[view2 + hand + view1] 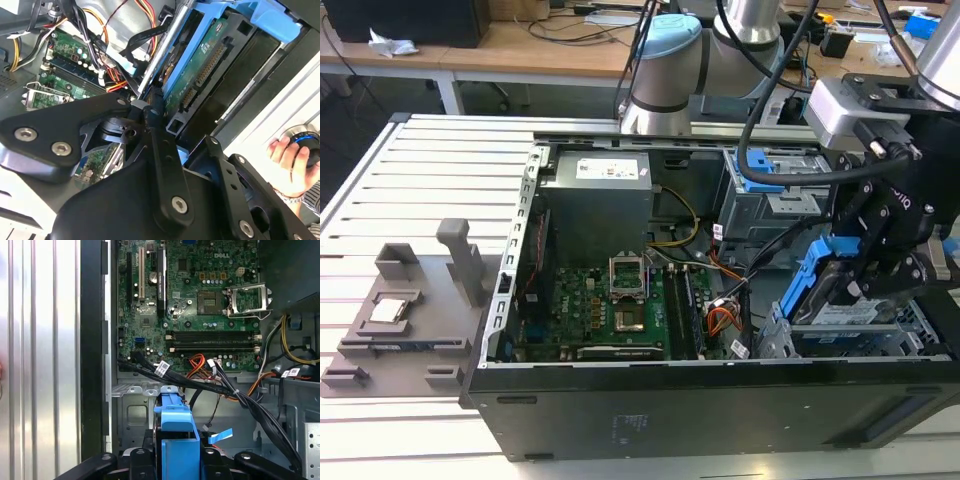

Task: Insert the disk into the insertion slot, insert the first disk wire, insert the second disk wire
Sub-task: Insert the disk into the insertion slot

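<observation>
My black gripper (865, 285) is shut on the disk (817, 272), a hard drive in a bright blue carrier. In the exterior view it holds the disk tilted at the open computer case's right end, its low end at the insertion slot (865, 342), a low grey metal cage. The first wrist view has the blue carrier (176, 432) standing between my fingers (214, 457). The second wrist view looks along a finger (162, 150) at the disk's green circuit board (200, 62) and connector row. Black and orange cables (725, 300) hang beside the cage; I cannot tell which are the disk wires.
A taller grey cage with a blue latch (768, 180) stands behind the slot. The motherboard (610, 305) and power supply (595, 200) take up the case's left part. A grey fixture plate (400, 320) lies on the slatted table. A person's hand (290, 160) rests beside the case.
</observation>
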Controlling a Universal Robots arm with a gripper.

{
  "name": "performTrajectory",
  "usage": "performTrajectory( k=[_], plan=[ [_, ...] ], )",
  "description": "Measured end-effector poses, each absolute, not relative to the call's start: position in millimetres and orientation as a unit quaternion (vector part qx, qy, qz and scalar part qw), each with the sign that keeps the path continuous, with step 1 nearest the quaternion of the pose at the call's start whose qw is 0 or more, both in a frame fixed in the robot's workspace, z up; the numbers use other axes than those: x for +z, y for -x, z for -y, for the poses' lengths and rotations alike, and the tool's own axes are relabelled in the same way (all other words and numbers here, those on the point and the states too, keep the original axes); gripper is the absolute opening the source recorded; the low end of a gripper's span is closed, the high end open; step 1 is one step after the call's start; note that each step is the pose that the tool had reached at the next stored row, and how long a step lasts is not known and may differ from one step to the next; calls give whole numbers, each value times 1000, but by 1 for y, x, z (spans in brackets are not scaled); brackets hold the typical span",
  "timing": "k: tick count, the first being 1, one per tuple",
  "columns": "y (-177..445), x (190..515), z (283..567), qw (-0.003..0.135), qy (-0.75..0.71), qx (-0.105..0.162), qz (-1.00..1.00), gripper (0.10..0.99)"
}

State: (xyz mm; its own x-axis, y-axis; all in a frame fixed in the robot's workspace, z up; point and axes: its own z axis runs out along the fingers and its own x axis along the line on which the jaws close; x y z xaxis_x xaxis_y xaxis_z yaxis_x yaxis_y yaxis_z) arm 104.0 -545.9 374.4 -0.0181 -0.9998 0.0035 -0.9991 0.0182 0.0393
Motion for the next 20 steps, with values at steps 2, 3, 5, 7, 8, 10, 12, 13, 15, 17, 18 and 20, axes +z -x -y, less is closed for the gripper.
performTrajectory(
  k=[2, 3, 5, 7, 8, 10, 12, 13, 15, 17, 18, 20],
  plan=[
    [-104, 374, 546, 15, -701, -13, 713, 361],
    [-104, 374, 546, 15, -701, -13, 713, 361],
    [-104, 374, 546, 15, -701, -13, 713, 373],
    [-104, 374, 546, 15, -701, -13, 713, 435],
    [-104, 374, 546, 15, -700, -13, 713, 435],
    [-104, 374, 546, 15, -701, -13, 713, 435],
    [-104, 374, 546, 15, -700, -13, 713, 357],
    [-104, 374, 546, 15, -701, -13, 713, 294],
    [-104, 374, 546, 15, -701, -13, 713, 235],
    [-104, 374, 546, 15, -701, -13, 713, 114],
    [-104, 374, 546, 15, -701, -13, 713, 106],
    [-104, 374, 546, 15, -701, -13, 713, 106]
  ],
)
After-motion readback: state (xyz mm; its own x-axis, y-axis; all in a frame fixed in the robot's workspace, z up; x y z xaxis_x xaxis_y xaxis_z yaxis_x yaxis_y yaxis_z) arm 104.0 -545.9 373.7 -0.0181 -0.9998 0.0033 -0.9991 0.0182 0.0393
